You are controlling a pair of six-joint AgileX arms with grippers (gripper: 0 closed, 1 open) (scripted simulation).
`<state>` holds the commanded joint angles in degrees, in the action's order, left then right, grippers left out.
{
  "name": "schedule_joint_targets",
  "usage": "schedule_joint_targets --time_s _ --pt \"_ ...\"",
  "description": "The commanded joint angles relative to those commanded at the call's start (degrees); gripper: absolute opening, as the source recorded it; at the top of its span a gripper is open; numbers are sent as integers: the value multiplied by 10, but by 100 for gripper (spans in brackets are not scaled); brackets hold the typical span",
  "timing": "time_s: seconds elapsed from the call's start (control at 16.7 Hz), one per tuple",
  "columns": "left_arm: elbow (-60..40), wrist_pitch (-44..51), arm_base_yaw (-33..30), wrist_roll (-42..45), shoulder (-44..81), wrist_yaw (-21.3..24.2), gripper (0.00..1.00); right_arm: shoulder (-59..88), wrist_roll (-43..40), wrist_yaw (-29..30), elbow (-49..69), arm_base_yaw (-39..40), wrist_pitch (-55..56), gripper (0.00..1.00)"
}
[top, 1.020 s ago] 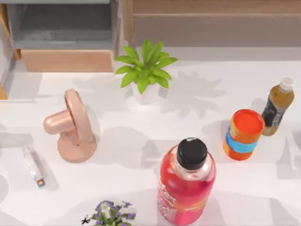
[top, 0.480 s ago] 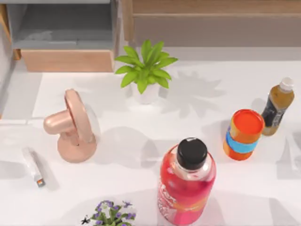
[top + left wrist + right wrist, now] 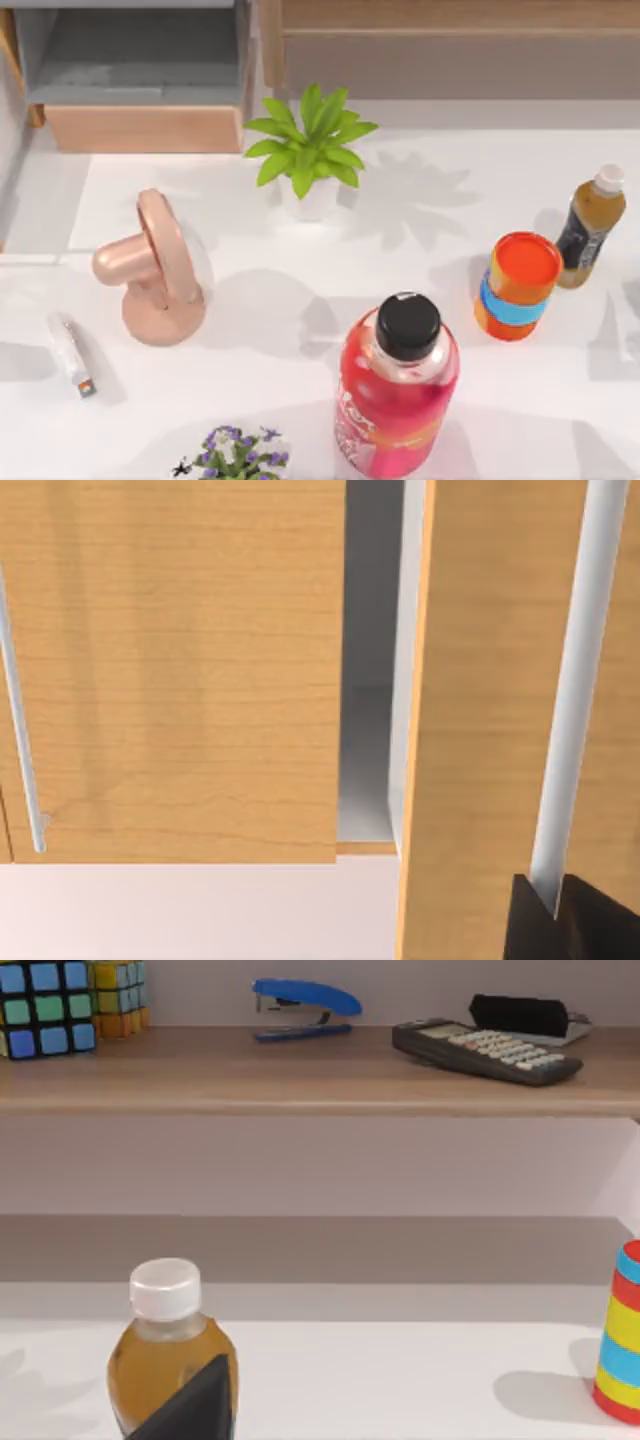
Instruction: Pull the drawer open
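Since a second ago: gone from the left edge of the worktop (image 3: pixel 560 400) the small orange-brown strip of wooden front. Now only the flat grey inner wall (image 3: pixel 10 150) along that edge, near the far left corner. No further shift noticed in the last half second. Judged from this: the drawer (image 3: pixel 480 730) already pulled out some way, its front beyond the left edge of the top view, the sliding probably slowing or near its end. Cannot tell from here how much travel is left.

Closer, from the left wrist: orange-brown front crossed by a long pale metal handle (image 3: pixel 570 680). Beside it, a second wooden front (image 3: pixel 180 680) lying further back, and between the two a gap with grey inside (image 3: pixel 365 730). Good sign that the gripped front stands proud of its neighbour.

Left pincer (image 3: pixel 556 920): narrow, clamped on the handle, the bar running straight into the notch between the two dark fingers. Wrist pointed squarely at the drawer front, so a straight pull along the slide seems possible without twisting.

Right pincer (image 3: pixel 190 1405): idle, low over the right edge of the worktop, just before the tea bottle (image 3: pixel 165 1350).
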<state>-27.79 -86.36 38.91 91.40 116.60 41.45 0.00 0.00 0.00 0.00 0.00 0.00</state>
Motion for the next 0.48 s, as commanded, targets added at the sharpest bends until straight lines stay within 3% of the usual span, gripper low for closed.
schedule_joint_targets --time_s 0.48 --pt "0 0 0 0 0 0 90 0 0 0 0 0 0 100"
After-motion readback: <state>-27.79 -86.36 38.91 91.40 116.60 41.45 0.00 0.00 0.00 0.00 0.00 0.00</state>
